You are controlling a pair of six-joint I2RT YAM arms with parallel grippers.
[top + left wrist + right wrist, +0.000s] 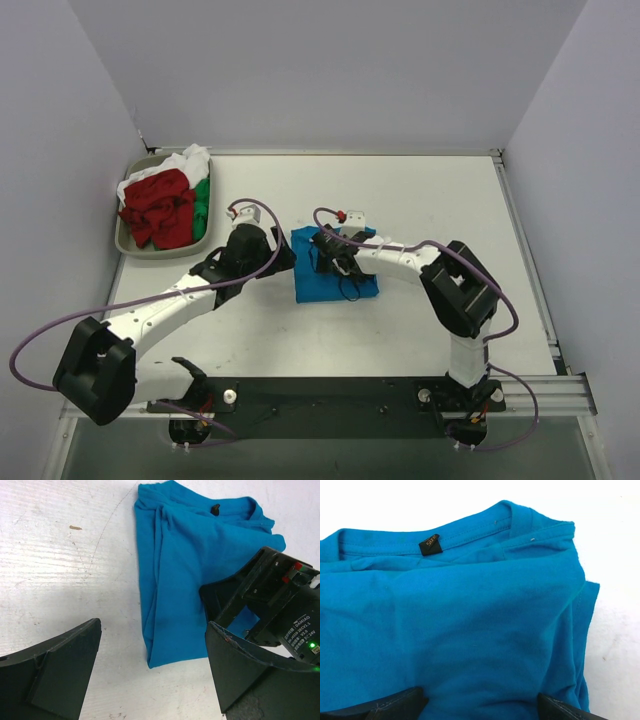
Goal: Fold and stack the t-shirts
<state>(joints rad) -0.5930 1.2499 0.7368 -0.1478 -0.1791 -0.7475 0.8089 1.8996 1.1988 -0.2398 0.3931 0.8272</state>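
A bright blue t-shirt (318, 282) lies folded into a small rectangle in the middle of the table. Its collar and black tag (430, 544) face away in the right wrist view. My right gripper (330, 252) is open, fingers spread low over the shirt's top (480, 707); whether it touches, I cannot tell. My left gripper (284, 254) is open and empty at the shirt's left edge, with the shirt's near corner (155, 655) between its fingers (60, 665). Red (160, 212), green (203, 205) and white (187, 160) shirts lie crumpled in the tray.
The grey round-cornered tray (165, 252) stands at the back left corner of the white table. The right arm's wrist body (280, 610) is close to my left gripper's right finger. Walls close in the table on three sides.
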